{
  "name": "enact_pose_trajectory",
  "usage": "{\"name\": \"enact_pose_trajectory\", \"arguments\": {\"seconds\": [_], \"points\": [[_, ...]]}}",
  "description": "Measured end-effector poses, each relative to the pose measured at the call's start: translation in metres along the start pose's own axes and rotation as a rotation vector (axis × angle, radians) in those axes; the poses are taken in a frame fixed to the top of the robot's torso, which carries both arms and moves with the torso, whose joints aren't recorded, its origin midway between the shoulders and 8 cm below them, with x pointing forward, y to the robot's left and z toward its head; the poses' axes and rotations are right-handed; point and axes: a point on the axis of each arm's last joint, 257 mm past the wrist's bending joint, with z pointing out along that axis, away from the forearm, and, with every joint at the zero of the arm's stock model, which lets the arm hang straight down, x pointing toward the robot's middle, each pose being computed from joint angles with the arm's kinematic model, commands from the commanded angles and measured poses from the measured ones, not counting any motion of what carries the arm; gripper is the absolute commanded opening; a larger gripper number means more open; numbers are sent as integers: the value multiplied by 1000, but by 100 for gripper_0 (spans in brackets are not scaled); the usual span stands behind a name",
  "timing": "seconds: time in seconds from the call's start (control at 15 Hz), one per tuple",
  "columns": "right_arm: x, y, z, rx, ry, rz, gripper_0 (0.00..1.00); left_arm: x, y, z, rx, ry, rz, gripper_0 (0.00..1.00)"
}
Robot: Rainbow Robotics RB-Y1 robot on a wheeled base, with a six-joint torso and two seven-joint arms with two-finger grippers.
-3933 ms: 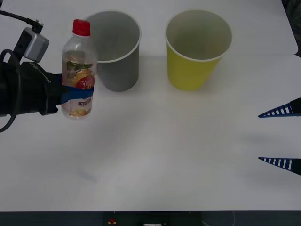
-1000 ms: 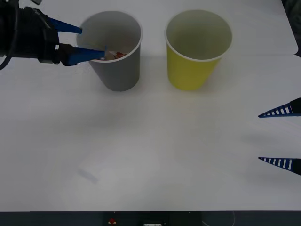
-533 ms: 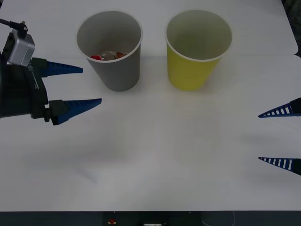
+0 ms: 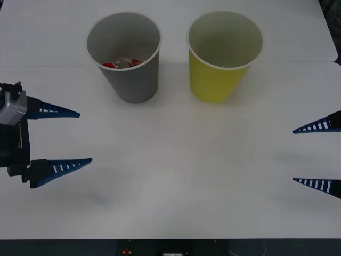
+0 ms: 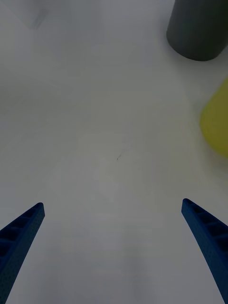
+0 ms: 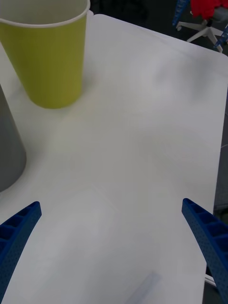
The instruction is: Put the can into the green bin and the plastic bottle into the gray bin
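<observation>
The gray bin stands at the back left of the table. Inside it lies the plastic bottle, of which a red cap and a bit of clear body show. My left gripper is open and holds nothing; it hangs at the table's left side, in front and to the left of the gray bin. At the right edge my right gripper is open too and holds nothing. The left wrist view has the gray bin's wall beyond the open left gripper. The can is out of view.
The green bin, of the same size, stands to the right of the gray bin, a short gap between them. It shows again in both wrist views. White tabletop lies between the grippers.
The left gripper held the bottle upright beside the gray bin, let it go into the bin, then drew back toward the front left, open. The right arm has not moved.
</observation>
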Motion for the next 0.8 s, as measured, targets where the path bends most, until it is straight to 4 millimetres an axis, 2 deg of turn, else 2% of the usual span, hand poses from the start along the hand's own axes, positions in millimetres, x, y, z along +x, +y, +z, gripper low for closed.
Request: {"name": "enact_pose_trajectory", "arguments": {"seconds": [0.13, 0.47, 0.8], "points": [[0, 0, 0, 0, 0, 0, 100, 11, 7, -1, -41, 13, 76, 100], [0, 0, 0, 0, 0, 0, 100, 47, -2, 2, -38, 88, 195, 100], [0, 0, 0, 0, 0, 0, 100, 61, -2, -3, 2, 161, 213, 100]]}}
